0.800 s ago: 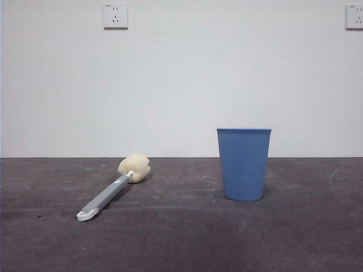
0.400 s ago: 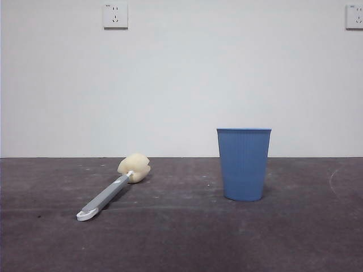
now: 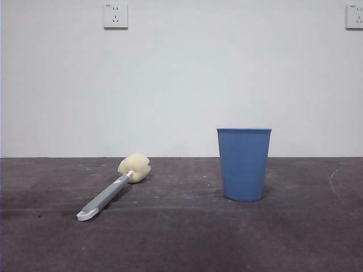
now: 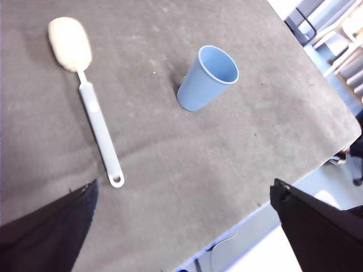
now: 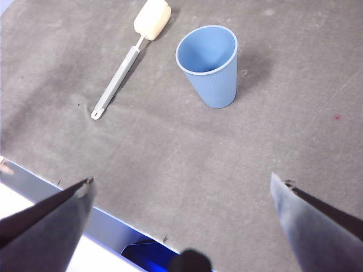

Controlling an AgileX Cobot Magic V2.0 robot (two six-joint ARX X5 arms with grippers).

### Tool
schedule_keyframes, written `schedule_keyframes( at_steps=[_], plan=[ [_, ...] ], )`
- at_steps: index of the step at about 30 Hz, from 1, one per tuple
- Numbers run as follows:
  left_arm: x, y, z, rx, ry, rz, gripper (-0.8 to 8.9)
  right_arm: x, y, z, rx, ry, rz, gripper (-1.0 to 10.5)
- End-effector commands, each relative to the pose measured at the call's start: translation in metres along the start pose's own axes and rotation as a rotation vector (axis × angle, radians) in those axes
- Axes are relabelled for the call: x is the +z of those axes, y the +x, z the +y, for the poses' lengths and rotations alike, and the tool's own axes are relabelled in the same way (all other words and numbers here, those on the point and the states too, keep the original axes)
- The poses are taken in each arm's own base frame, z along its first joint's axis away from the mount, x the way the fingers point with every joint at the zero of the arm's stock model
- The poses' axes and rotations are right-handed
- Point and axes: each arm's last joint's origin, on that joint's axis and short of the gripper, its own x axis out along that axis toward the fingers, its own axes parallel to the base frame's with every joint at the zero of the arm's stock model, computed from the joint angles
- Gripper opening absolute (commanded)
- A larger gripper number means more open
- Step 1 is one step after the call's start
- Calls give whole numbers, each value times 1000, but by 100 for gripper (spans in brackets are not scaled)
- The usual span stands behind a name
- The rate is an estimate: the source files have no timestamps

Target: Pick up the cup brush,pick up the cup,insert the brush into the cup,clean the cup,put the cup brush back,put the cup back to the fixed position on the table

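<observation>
The cup brush (image 3: 108,194) lies flat on the table (image 3: 181,238) at the left, its cream sponge head toward the wall and its white looped end toward the front. It also shows in the left wrist view (image 4: 96,119) and the right wrist view (image 5: 122,71). The blue ribbed cup (image 3: 244,164) stands upright and empty to the brush's right; it also shows in the left wrist view (image 4: 207,79) and the right wrist view (image 5: 210,65). My left gripper (image 4: 181,195) is open, high above the table near its front edge. My right gripper (image 5: 181,190) is open too, also high and clear of both things.
Two wall sockets (image 3: 115,16) sit on the white wall behind the table. The table's front edge (image 5: 68,195) lies under both grippers. The table's side edge and some furniture beyond it (image 4: 329,34) show in the left wrist view.
</observation>
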Motion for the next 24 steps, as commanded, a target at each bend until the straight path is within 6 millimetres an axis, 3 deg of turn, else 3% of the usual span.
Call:
schedule_keyframes(
  at_steps=[1,11,19,24],
  plan=[
    [8,16,2,18,6,35,566,1,-1,0,2,-12,-10,567],
    [21,97,-4,191,68,147,566,1,-1,0,2,-11,-10,566],
    [12,174,3,347,91,247,561,1,-1,0,2,-3,-9,566],
    [0,212,19,436,79,301,561,1,-1,0,2,-1,-9,566]
  ],
)
